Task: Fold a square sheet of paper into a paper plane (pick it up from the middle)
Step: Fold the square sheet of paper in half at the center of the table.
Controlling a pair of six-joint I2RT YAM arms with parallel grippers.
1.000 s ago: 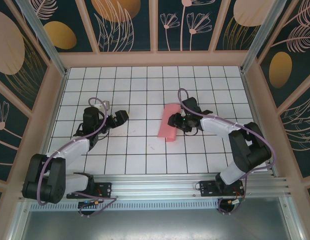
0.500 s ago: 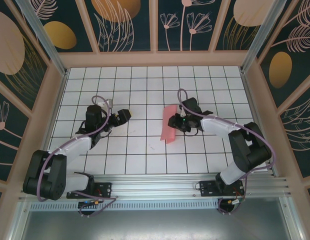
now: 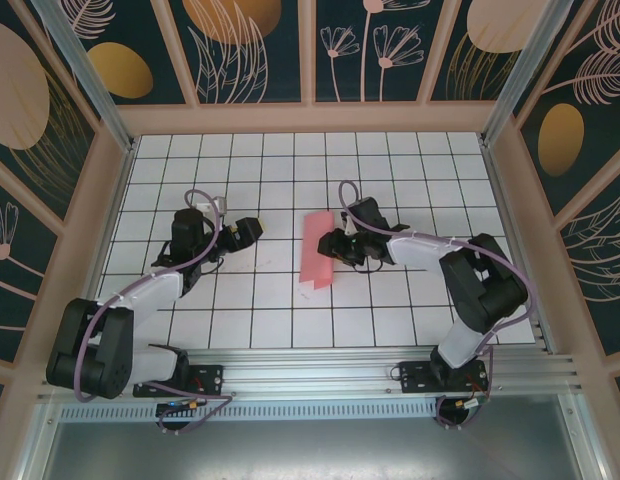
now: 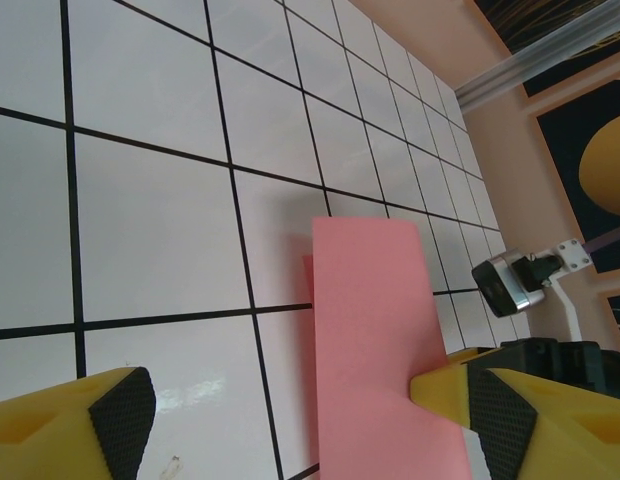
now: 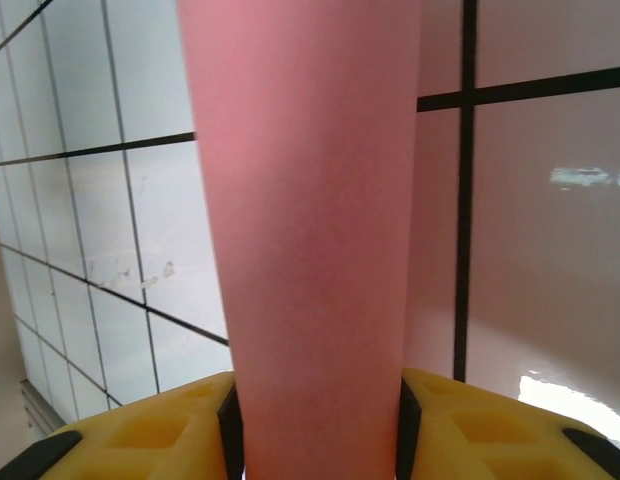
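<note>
The paper (image 3: 316, 250) is a narrow, doubled strip near the middle of the table (image 3: 190, 165). It runs from far to near, and the right gripper (image 3: 337, 246) meets it at about mid-length. We judge it light, limp and easy to crease. It will likely sag or twist beyond the grip, and a hard squeeze would leave a stray fold. We would take hold at mid-length with a gentle pinch and support the free end before folding again.

The right wrist view gives what the top view cannot. There the paper (image 5: 310, 200) fills the gap between the yellow fingers (image 5: 150, 435), with both pads against it, so the right gripper (image 5: 315, 425) is closed on it. In the left wrist view the paper (image 4: 375, 340) has a square, crisp far edge, and a shadow beside it suggests that end is off the tiles. There the left gripper (image 4: 295, 410) stands wide with nothing in it. From above, the left gripper (image 3: 242, 231) sits well apart on the left.
</note>
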